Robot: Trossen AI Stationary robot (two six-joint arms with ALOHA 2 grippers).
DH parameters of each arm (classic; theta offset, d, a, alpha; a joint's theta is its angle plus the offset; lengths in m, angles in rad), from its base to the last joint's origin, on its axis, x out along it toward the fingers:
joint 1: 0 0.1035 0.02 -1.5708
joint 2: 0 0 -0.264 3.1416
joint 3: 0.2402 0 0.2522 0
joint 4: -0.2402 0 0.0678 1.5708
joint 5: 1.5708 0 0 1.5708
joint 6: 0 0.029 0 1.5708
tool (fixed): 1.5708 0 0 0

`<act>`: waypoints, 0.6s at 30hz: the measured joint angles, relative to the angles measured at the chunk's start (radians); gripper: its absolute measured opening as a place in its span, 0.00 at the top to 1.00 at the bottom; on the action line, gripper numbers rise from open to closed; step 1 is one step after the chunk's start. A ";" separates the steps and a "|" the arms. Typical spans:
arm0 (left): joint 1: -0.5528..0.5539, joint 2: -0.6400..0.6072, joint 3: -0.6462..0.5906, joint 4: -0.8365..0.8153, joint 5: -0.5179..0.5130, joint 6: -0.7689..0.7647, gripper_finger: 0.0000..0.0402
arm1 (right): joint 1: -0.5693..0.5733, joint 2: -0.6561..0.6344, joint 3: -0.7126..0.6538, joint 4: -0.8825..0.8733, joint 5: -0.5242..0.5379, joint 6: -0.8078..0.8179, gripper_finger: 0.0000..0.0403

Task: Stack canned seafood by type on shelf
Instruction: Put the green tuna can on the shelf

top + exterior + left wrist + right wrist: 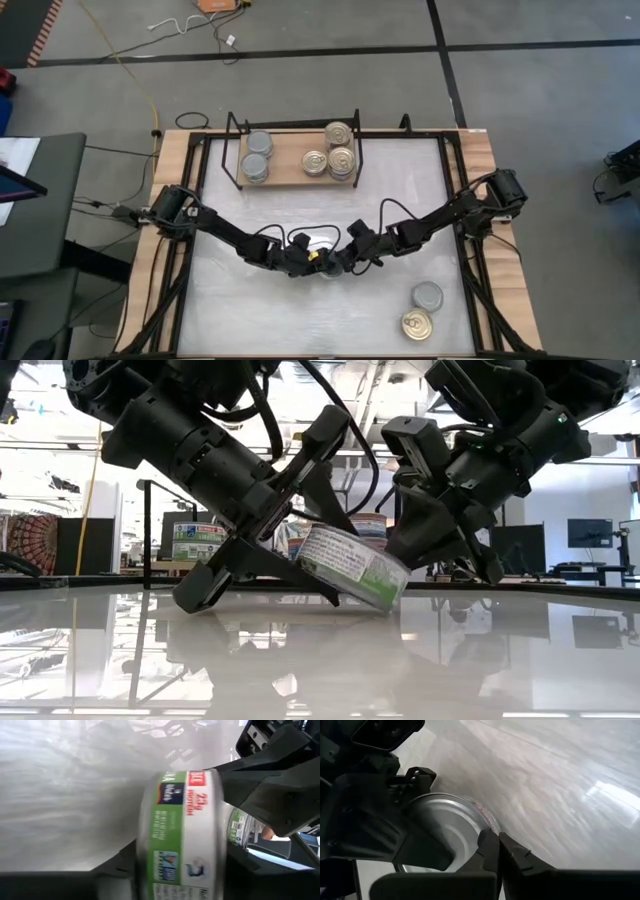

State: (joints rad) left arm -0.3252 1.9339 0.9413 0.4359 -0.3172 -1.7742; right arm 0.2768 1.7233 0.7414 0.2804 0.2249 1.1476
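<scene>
Both arms meet at the middle of the white worktop (250,310), just toward six o'clock from centre in the high view. The left tool (308,258) has a green-labelled can (352,567) between its fingers, and the low view shows that can tilted, one edge down on the worktop and the other lifted. Whether the fingers have fully clamped it or only bracket it cannot be told. In the left wrist view the can fills the frame, its green and white label (175,830) side-on.

The right tool (352,262) sits just beside the can at its three o'clock side, fingers pressed shut with nothing between them; the right wrist view shows the closed tips (499,851) right at the can's grey-silver rim, crowding the same spot as the left tool.

At twelve o'clock stands the shelf (290,172), a pale wooden board in a black wire frame. At its nine o'clock end are the silver-topped cans (258,156), one behind the other. Toward three o'clock is the cluster of gold-topped cans (333,155) with ring pulls, three tops showing, touching one another. A clear gap of bare board separates the two groups.

Well apart at five o'clock on the worktop, one silver-topped can (427,296) and one gold-topped can (417,324) sit just beside each other.
</scene>
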 joint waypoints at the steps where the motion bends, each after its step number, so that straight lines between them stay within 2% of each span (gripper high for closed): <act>1: 0.000 0.000 0.000 0.000 -0.001 0.003 0.61 | -0.002 0.000 0.000 0.001 0.000 -0.002 0.93; 5: 0.002 -0.003 0.002 0.004 -0.002 0.025 0.71 | -0.005 0.000 0.000 0.003 -0.007 -0.007 0.92; 11: 0.002 -0.003 0.002 0.001 -0.001 0.044 0.71 | -0.006 -0.011 0.002 -0.013 -0.031 -0.013 0.89; 18: 0.001 -0.003 0.002 -0.001 0.000 0.050 0.71 | -0.030 -0.023 0.002 -0.016 -0.126 -0.072 0.79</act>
State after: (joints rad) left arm -0.3241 1.9308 0.9432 0.4351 -0.3176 -1.7244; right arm 0.2465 1.7007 0.7433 0.2646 0.0987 1.0758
